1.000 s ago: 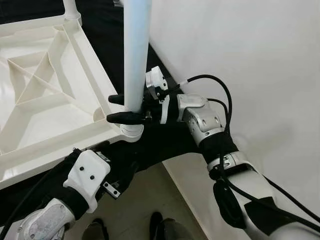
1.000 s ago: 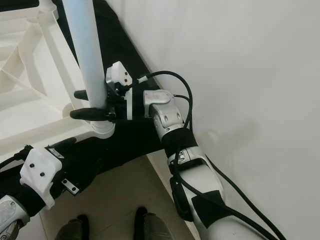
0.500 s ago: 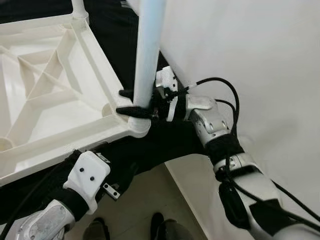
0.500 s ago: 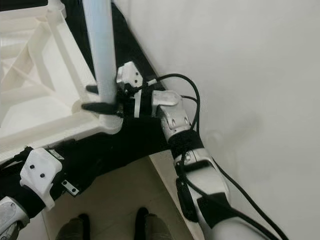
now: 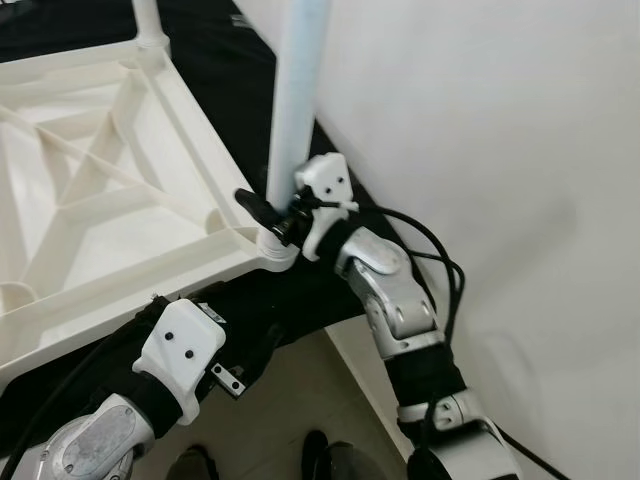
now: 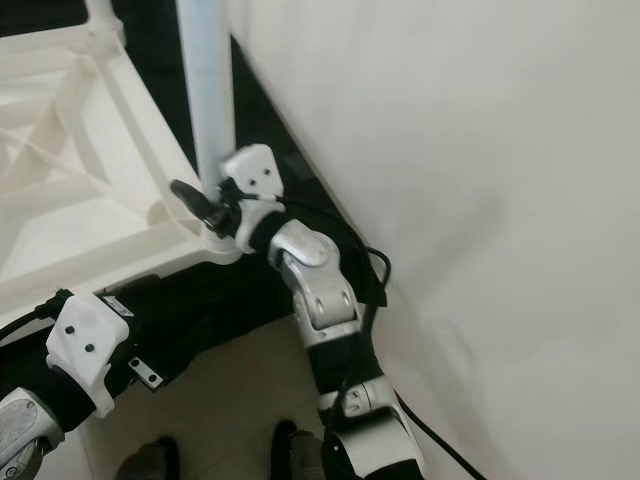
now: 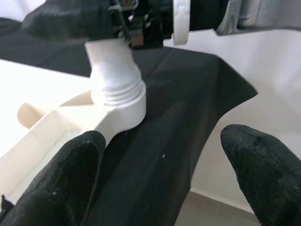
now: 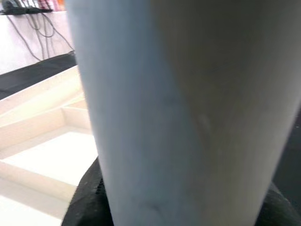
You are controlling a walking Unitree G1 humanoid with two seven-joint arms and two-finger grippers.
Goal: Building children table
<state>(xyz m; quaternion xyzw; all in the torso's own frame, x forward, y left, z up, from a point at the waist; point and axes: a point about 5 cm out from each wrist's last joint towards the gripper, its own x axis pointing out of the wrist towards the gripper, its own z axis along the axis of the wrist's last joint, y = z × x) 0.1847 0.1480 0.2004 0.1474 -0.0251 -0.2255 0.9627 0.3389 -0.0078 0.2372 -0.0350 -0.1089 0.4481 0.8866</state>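
The tabletop (image 5: 110, 190) lay upside down on a black cloth (image 5: 215, 60), its ribbed white underside facing up. A pale blue leg (image 5: 296, 100) stood upright in the corner socket (image 7: 117, 101) nearest the white wall (image 5: 480, 150). A second leg (image 5: 147, 20) stood in the far corner.

The right gripper (image 5: 268, 212) was at the base of the blue leg, just above the socket. Its black fingers (image 5: 252, 203) were clamped on either side of the leg. In the right wrist view the leg (image 8: 188, 108) stood right against the camera, with black finger material at both lower corners.

The left gripper (image 7: 169, 174) was below the near edge of the tabletop, over the cloth and near the same corner. Its fingers (image 7: 70, 174) stood spread wide apart with nothing between them. They pointed toward the socket without touching it.

Tiled floor (image 5: 280, 420) showed beyond the cloth's edge.
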